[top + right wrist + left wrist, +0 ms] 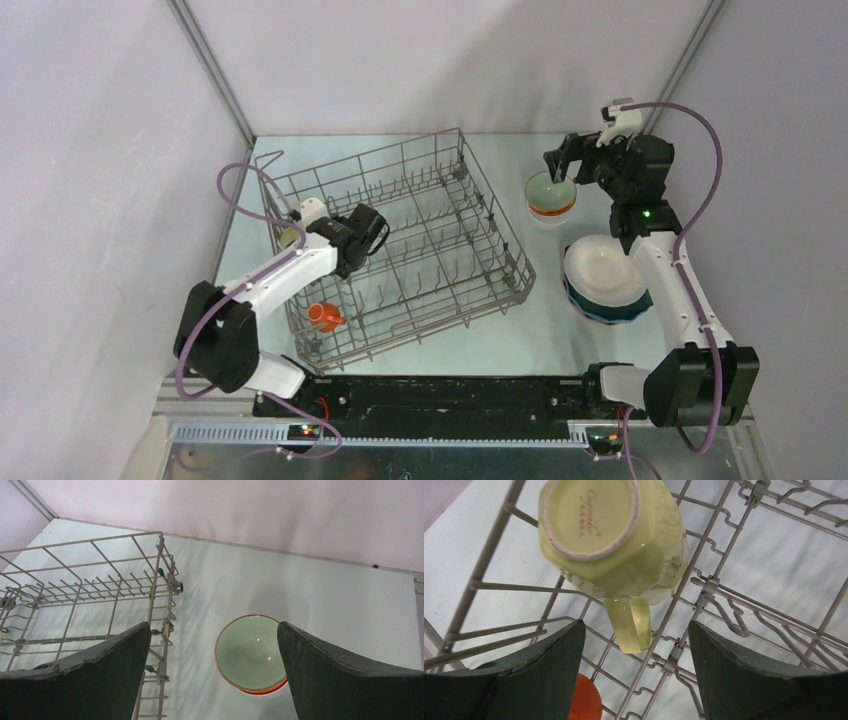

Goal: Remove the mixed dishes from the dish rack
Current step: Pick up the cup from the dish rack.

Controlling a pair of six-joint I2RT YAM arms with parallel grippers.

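Note:
The grey wire dish rack (430,235) stands mid-table and holds a pale yellow cup (290,236) at its left side and a small orange mug (322,317) near its front left corner. My left gripper (297,240) is open just over the cup. In the left wrist view the cup (609,535) lies base toward the camera. Its handle (631,625) hangs between my open fingers (636,625), touching neither. My right gripper (562,165) is open and empty above a pale green bowl (551,193) stacked on orange and white bowls. The bowl also shows in the right wrist view (247,652).
A stack of plates (603,272), white on top with blue below, sits on the table right of the rack, beside my right arm. The rack's looped handle (268,160) sticks up at its far left corner. The rack's right wall (165,590) is left of the bowls. Walls enclose the table.

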